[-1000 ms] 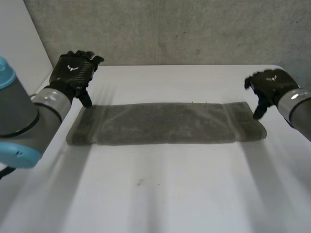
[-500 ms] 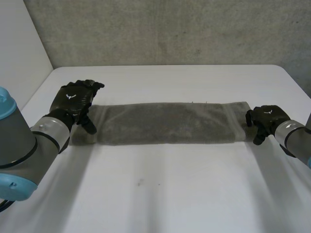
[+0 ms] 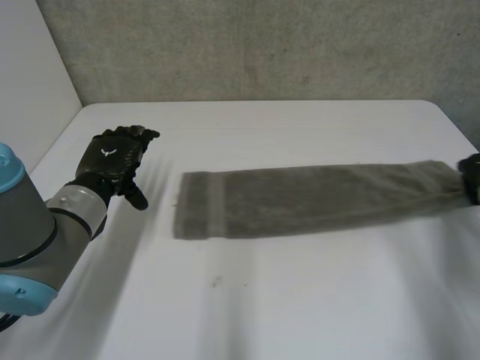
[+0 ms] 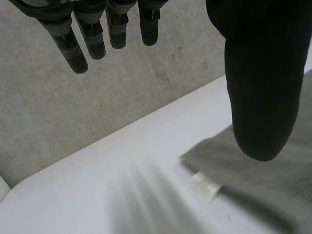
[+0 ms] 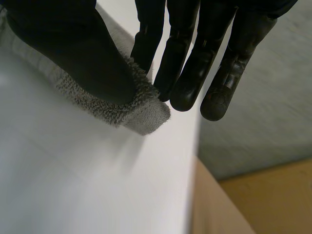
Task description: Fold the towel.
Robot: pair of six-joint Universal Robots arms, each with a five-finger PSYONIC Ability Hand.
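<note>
White table (image 3: 300, 300): right robot hand (image 5: 73, 51) seemingly pinches fuzzy oblong towel (image 3: 315, 199).

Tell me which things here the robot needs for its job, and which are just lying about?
Job: towel; right hand, pinching its end; left hand, open, apart from it.
Merely there: white table; grey wall.

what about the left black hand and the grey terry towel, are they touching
Apart. The head view shows bare white table between the black left hand and the nearest end of the grey terry towel.
</note>
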